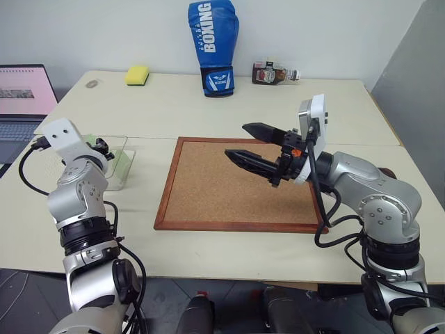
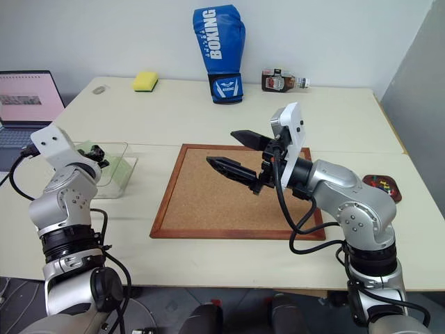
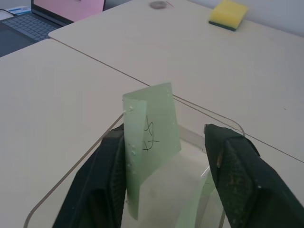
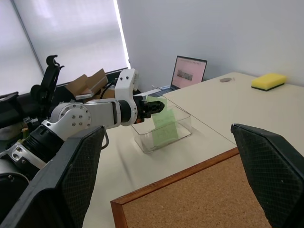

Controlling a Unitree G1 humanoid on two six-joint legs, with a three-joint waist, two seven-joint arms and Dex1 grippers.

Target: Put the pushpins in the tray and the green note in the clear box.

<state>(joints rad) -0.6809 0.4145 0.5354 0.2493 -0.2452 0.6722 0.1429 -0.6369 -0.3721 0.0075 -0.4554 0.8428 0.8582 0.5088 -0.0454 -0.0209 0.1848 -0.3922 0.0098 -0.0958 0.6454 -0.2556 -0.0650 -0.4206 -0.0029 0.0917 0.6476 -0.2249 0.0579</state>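
Left gripper [image 3: 166, 185], jaws parted, straddles green note [image 3: 149, 142] inside clear box [image 3: 71, 173].

Beige tables [image 1: 208, 104], plain white wall [image 1: 313, 28], bright blinded window [image 4: 61, 38]

Each arm consists of silver-grey rounded joint housings separated by black ring segments, with black cables looping outside along the forearm. The left gripper [image 4: 151, 107] and right gripper [image 1: 254, 146] each carry two tapered black fingers with a textured surface. A white block-shaped camera housing sits on each wrist, and the right wrist shows a small orange fitting.
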